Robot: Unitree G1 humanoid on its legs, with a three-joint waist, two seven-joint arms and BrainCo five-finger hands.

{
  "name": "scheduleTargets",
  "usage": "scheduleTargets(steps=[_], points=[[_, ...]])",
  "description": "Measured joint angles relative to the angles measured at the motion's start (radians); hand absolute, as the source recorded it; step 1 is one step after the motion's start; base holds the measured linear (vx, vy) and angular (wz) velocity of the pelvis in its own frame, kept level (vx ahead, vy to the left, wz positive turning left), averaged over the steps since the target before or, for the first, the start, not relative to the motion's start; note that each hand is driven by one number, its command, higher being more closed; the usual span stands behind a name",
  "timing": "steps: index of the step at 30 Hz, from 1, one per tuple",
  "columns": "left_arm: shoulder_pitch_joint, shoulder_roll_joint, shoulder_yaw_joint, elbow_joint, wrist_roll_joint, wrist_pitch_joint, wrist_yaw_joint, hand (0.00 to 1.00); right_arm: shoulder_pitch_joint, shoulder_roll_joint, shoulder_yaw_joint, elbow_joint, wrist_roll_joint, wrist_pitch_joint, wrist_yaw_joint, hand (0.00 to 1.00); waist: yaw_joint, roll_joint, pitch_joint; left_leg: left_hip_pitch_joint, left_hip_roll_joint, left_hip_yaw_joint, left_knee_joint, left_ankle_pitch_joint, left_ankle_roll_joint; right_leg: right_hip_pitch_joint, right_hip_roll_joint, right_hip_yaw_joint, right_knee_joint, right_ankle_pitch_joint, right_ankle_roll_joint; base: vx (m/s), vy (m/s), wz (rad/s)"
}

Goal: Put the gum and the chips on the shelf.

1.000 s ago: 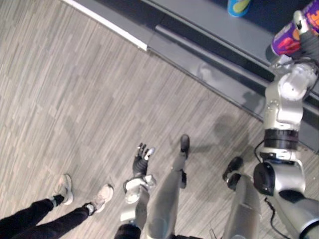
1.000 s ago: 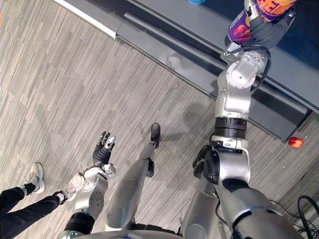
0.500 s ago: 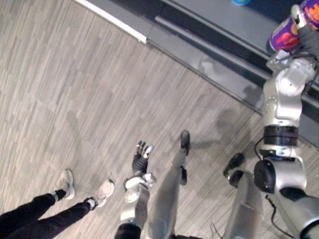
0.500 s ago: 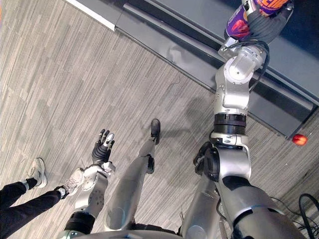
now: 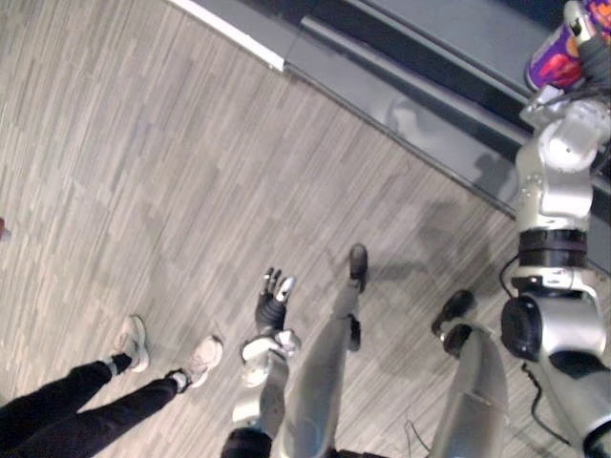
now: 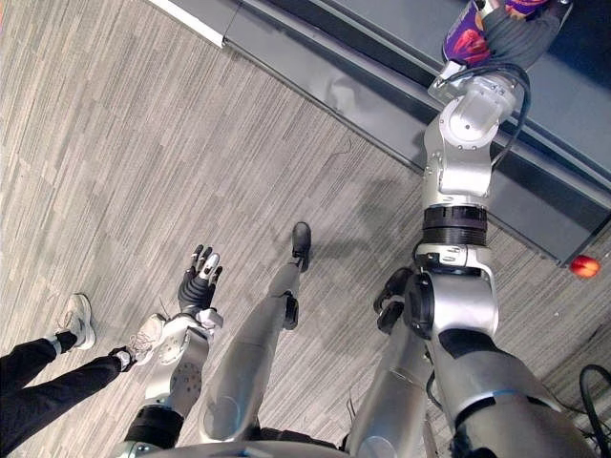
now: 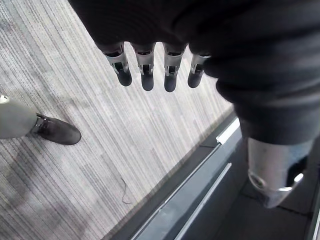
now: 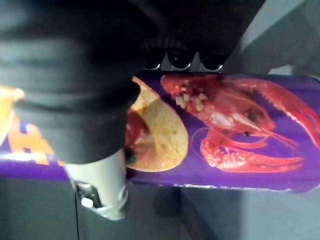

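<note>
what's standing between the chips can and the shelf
Nothing visible. The right hand is shut on the chips can, right at the grey shelf, whose surface beside it looks bare. The left hand hangs open low over the floor.

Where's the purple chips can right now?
The purple chips can is in the robot's right hand, with fingers and thumb wrapped round it. It sits at the upper right of both eye views, up at the grey shelf.
</note>
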Motion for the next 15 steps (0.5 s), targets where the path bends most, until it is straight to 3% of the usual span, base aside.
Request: scheduleTargets(steps=[15], points=[[0.0, 0.0, -0.012, -0.009, -0.001, -0.004, -0.004, 0.0, -0.077, -0.08, 0.071, 0.089, 0.001, -0.026, -0.001, 1.0, 0.0, 0.0, 0.0, -0.032, -0.007, 0.008, -0.001, 0.013, 0.002, -0.053, -0.012, 0.018, 0.029, -0.001, -0.001, 0.0, 0.0, 0.0]])
